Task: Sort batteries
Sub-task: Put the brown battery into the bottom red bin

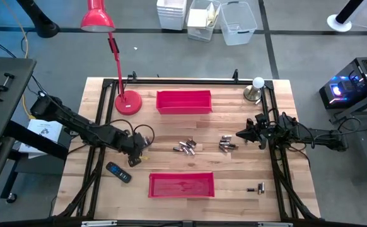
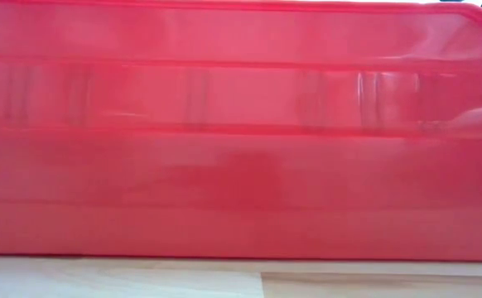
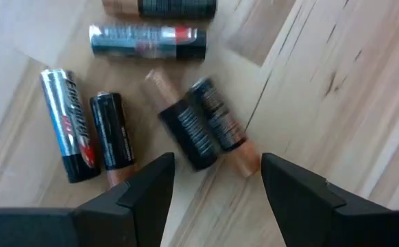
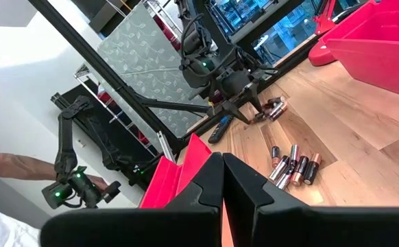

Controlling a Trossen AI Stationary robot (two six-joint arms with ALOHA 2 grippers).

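While hovering: left gripper is hanging with fingers apart over two touching batteries.
Risk: pinching both batteries together.
Right gripper: fingers together, waiting.

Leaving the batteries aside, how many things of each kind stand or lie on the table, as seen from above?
red trays: 2
red lamp: 1
black handset: 1
white ball on a stand: 1
Total: 5

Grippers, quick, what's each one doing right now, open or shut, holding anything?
Left gripper: open, holding nothing, fingers either side of a pair of batteries.
Right gripper: shut, holding nothing.
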